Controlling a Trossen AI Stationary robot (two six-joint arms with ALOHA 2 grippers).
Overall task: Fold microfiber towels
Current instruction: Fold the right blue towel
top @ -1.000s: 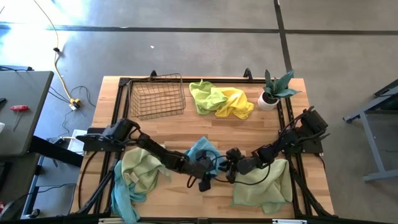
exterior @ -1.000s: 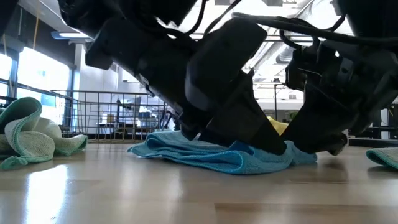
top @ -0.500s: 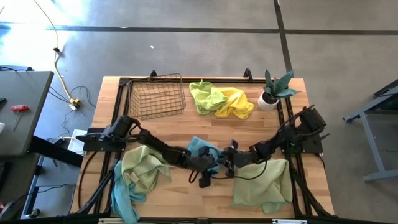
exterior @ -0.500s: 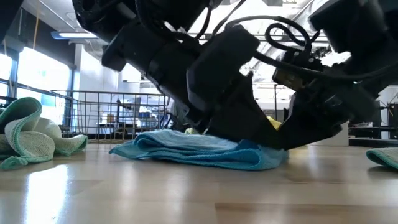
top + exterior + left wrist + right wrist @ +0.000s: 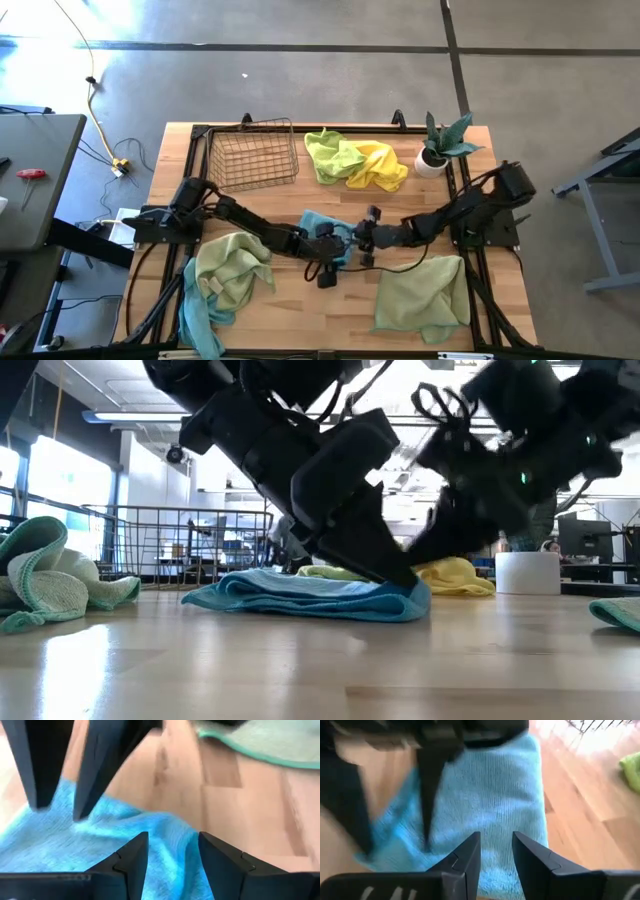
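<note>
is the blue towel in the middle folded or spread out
Folded: the blue towel lies doubled over, with stacked layers showing along its edge in the low view.

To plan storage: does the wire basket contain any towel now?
No: in the high view the wire basket shows only wood through its mesh, with no towel in it.

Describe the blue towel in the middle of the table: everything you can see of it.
The blue towel is a soft light-blue microfiber cloth with a fine ribbed weave, lying low in flat folded layers on the wooden table near its middle. The left gripper and right gripper meet over its right edge, fingers apart above the fabric. It lies apart from the other towels.
</note>
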